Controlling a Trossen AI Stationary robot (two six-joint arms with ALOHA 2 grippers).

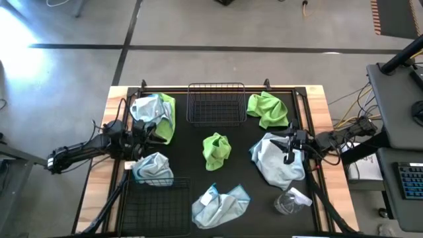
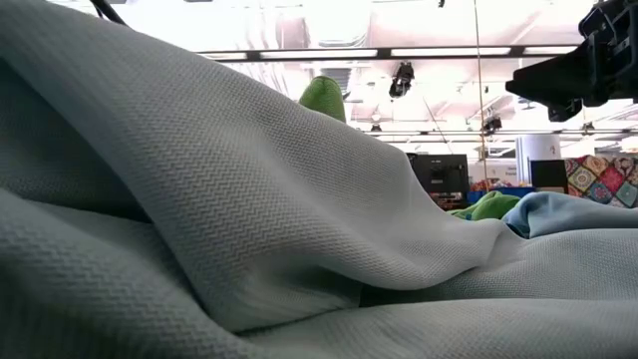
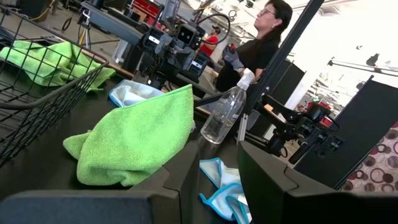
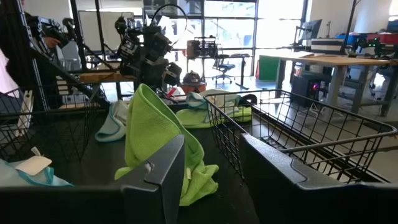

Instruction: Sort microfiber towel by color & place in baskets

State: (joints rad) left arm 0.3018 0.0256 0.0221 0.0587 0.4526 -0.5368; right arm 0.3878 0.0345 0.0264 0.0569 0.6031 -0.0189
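Lime green and pale blue towels lie scattered on the black mat. A green towel (image 1: pixel 217 149) (image 3: pixel 138 143) (image 4: pixel 158 140) is bunched in the middle. A blue and green pile (image 1: pixel 157 112) lies far left, and another green towel (image 1: pixel 268 109) far right. One blue towel (image 1: pixel 277 162) lies right, one (image 1: pixel 221 205) near, and one (image 1: pixel 153 168) rests on the near-left basket's (image 1: pixel 152 208) rim. The other basket (image 1: pixel 216 102) (image 4: pixel 298 134) stands at the far middle. My left gripper (image 1: pixel 151 132) (image 3: pixel 219 186) is open beside the far-left pile. My right gripper (image 1: pixel 289 151) (image 4: pixel 212 180) is open over the right blue towel.
A clear plastic item (image 1: pixel 291 201) (image 3: pixel 224 115) lies near the right corner. In the low view a pale blue towel (image 2: pixel 249 219) fills most of the picture. A person (image 3: pixel 261 37) stands beyond the table's right side. Bare mat (image 1: pixel 244 165) shows between the towels.
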